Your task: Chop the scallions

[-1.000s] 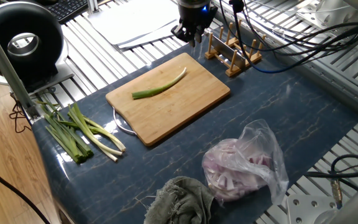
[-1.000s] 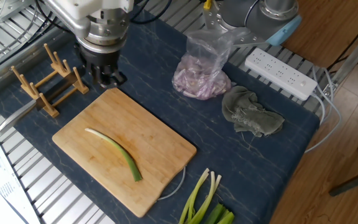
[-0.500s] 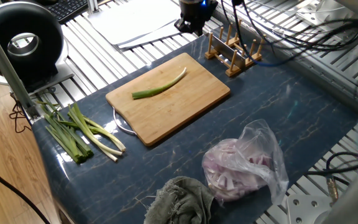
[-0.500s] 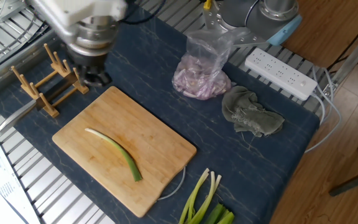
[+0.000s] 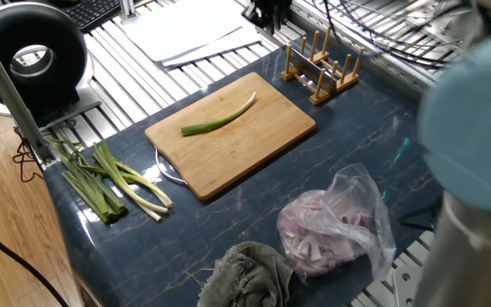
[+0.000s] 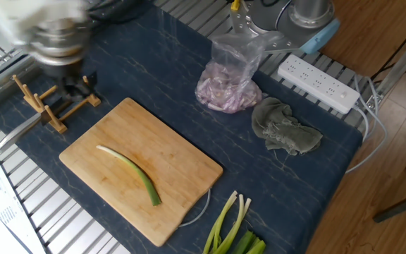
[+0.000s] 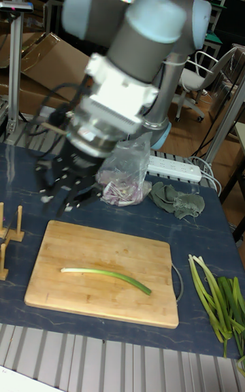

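One scallion stalk [image 5: 218, 119] lies alone on the wooden cutting board [image 5: 254, 149], green end to the left; it also shows in the other fixed view [image 6: 130, 173] and the tall fixed view [image 7: 105, 275]. A bundle of several scallions [image 5: 109, 183] rests on the dark table left of the board. My gripper [image 7: 64, 191] is blurred by motion, off the board's far corner and above the wooden rack [image 6: 55, 99]. Its fingers look spread, with nothing between them. It appears at the top edge [image 5: 265, 12] in one fixed view and as a blur [image 6: 72, 83] in the other.
A clear bag of pink onion slices [image 5: 335, 226] and a grey-green cloth [image 5: 245, 273] lie on the table's near side. A grey blade-like piece [image 6: 13, 134] pokes out beside the rack. A white power strip [image 6: 319, 83] lies past the bag. My arm's blurred body [image 5: 476, 128] fills the right.
The gripper has moved away from the board's far corner, past it to over the wooden rack. The arm's body has swung into the right of one fixed view. The scallions have not moved.
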`<action>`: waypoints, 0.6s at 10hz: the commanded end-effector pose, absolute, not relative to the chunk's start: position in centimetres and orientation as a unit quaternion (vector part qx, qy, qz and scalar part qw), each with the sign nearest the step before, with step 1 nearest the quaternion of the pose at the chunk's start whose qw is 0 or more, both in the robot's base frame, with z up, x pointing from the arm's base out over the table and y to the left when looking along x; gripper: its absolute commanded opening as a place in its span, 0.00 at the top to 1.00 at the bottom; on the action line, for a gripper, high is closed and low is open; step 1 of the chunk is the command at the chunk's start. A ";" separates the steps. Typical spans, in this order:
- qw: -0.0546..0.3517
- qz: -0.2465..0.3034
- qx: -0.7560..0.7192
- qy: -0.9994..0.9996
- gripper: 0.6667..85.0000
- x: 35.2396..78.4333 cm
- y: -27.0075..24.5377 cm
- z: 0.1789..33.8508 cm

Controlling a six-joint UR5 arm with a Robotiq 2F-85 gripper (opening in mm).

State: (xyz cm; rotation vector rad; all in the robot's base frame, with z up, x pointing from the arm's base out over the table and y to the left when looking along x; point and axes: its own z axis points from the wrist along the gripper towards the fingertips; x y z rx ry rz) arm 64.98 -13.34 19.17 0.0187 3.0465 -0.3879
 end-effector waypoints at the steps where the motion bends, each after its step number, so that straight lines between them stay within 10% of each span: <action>1: 0.003 -0.121 0.013 0.993 0.68 66.2 -16.6 17.2; 6: -0.022 -0.093 -0.004 0.995 0.63 65.9 -19.3 12.3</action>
